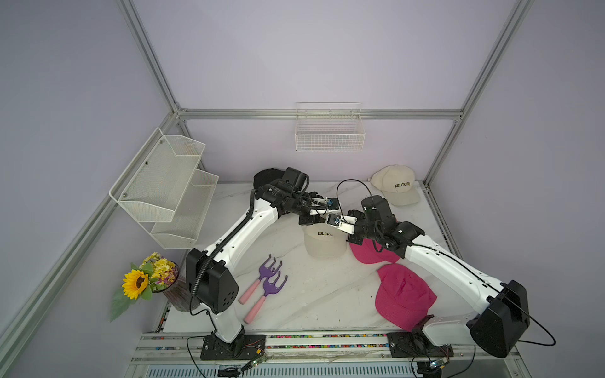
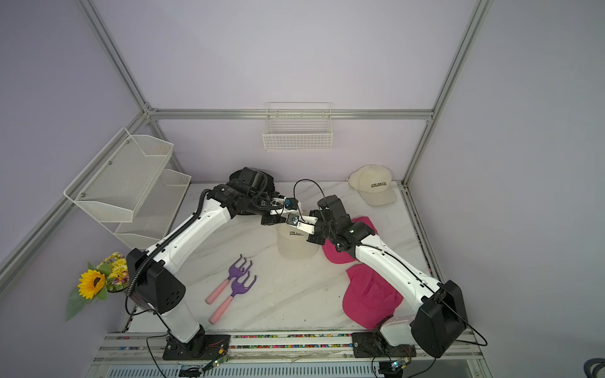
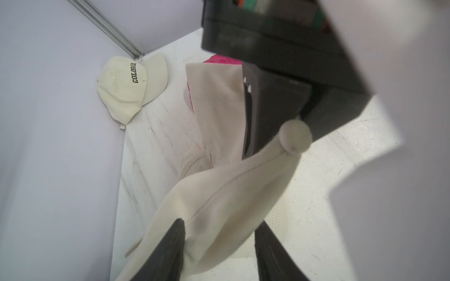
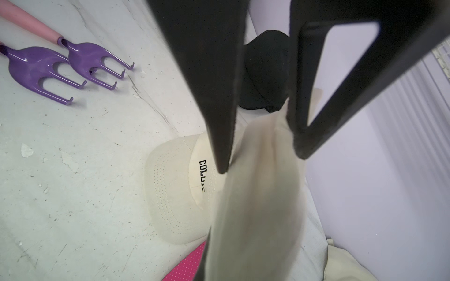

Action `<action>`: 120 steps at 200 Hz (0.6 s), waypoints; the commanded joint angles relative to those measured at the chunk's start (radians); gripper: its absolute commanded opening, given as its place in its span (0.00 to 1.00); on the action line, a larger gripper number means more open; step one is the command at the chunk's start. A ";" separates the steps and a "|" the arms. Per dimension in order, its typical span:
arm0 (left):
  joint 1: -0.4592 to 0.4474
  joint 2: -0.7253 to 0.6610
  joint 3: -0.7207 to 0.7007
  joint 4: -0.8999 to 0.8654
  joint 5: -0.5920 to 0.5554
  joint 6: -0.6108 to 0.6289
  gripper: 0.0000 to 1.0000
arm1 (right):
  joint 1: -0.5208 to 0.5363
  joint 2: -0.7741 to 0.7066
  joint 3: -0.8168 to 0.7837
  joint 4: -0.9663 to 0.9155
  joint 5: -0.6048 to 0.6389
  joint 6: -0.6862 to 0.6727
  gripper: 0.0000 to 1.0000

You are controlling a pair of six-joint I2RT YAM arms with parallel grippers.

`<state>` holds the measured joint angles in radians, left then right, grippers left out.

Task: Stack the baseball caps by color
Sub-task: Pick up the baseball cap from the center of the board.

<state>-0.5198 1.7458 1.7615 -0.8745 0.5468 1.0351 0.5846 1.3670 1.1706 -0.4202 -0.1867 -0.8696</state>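
Cream cap (image 3: 219, 185) hangs mid-table, pinched by your right gripper (image 4: 261, 163) just above another COLORADO cap (image 1: 324, 243). Left gripper (image 3: 220, 222) straddles the cloth half-spread; can't tell if it's gripping. Stacking creams, I'd say: next, line up brims and lower.

middle cap (image 1: 324, 245) | rakes (image 1: 265, 284) left of it | front cap (image 1: 404, 294) right-front | corner cap (image 1: 397, 185) right-behind

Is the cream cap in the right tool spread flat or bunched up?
Bunched: the held cream cap hangs in folds from the right tool.
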 commanded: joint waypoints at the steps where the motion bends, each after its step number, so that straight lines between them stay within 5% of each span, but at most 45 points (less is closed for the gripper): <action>1: -0.006 -0.011 0.045 -0.025 0.048 -0.002 0.39 | 0.009 -0.003 0.013 0.025 -0.024 -0.021 0.00; 41: -0.006 -0.055 -0.010 0.076 0.054 -0.062 0.00 | -0.010 -0.003 0.011 0.054 -0.226 -0.021 0.00; 74: 0.025 -0.174 -0.217 0.374 0.102 -0.178 0.00 | -0.139 -0.010 -0.029 0.049 -0.440 -0.034 0.17; 120: 0.097 -0.201 -0.244 0.339 0.219 -0.220 0.00 | -0.284 -0.027 -0.088 0.061 -0.520 -0.056 0.34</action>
<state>-0.4530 1.5913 1.5124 -0.5964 0.6739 0.8639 0.3439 1.3659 1.1141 -0.3767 -0.6277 -0.9115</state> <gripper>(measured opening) 0.051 0.299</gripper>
